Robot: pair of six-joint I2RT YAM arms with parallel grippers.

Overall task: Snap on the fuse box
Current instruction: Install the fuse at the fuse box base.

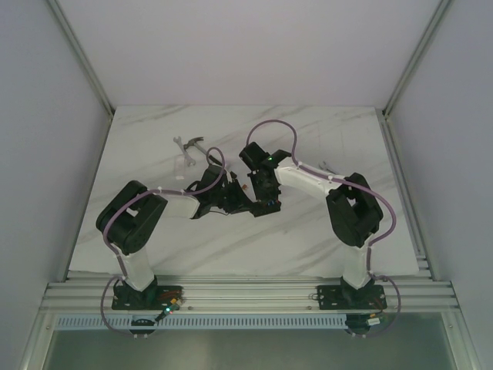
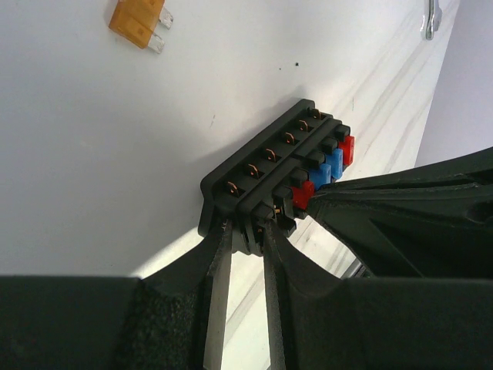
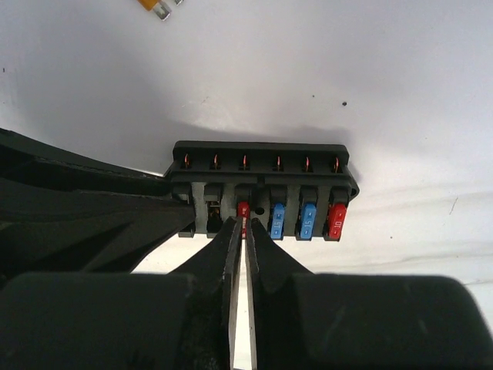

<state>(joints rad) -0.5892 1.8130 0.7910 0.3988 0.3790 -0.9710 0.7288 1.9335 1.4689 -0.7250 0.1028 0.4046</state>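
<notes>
1. The black rectangular plastic fuse box (image 2: 269, 166) was down on the white marbled table (image 1: 308, 231) near its centre, where the two wrists met.
2. The left gripper (image 2: 246, 231) was partly closed, jaws clamped on one short end of the fuse box. The box extended diagonally past the fingertips.
3. The right gripper (image 3: 243, 225) was at the box's long open side, roughly square to the left gripper.
4. Its jaws were almost together with only a thin slit between them. The tips pinched a small red blade fuse (image 3: 243, 209) seated in the third slot from the left-gripper end.
5. Further along that row were two blue fuses (image 3: 278, 220), then a second red fuse (image 3: 337, 220) at the far end.
6. A loose orange blade fuse (image 2: 137, 21) lay on the table beyond the box, well apart from it.
</notes>
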